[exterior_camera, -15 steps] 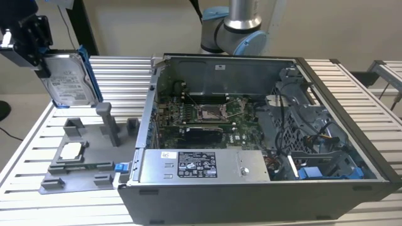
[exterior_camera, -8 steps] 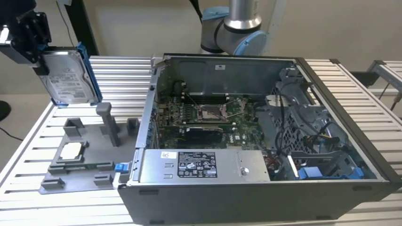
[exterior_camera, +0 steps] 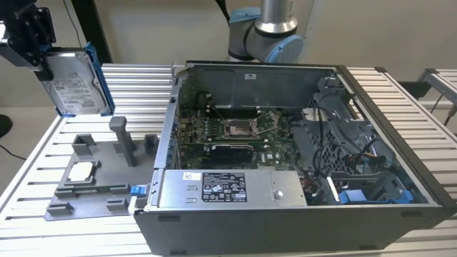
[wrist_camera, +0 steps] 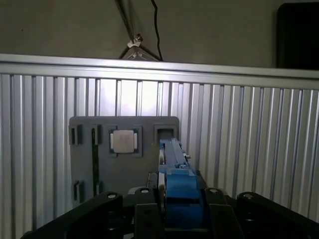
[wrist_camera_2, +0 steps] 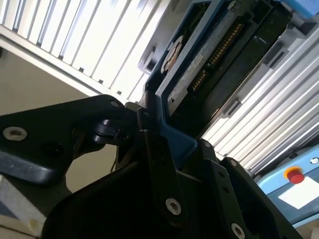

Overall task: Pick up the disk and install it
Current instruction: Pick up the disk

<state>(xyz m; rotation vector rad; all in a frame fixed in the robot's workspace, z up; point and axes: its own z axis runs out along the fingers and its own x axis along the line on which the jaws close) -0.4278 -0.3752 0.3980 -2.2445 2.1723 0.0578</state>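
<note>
Pick-up looks done, install not yet begun. Gripper (exterior_camera: 39, 51) hangs in the air well outside the open computer case (exterior_camera: 250, 80), off its side at the exterior view's left. Jaws closed onto the disk (exterior_camera: 75, 83), gripping one end by the blue bracket; in both wrist views the black fingers (wrist_camera: 144, 209) sit tight against either side of the blue plastic. Disk hangs on edge, label showing, touching nothing else, above the grey fixture plate (exterior_camera: 93, 184) beside the case. Small silver chip (wrist_camera: 123, 141) sits in its pocket on that plate. Judgement: the carry calls for clearing the case's near wall and matching the disk's tilt to the drive cage (exterior_camera: 371, 176) at the case's far side.
</note>
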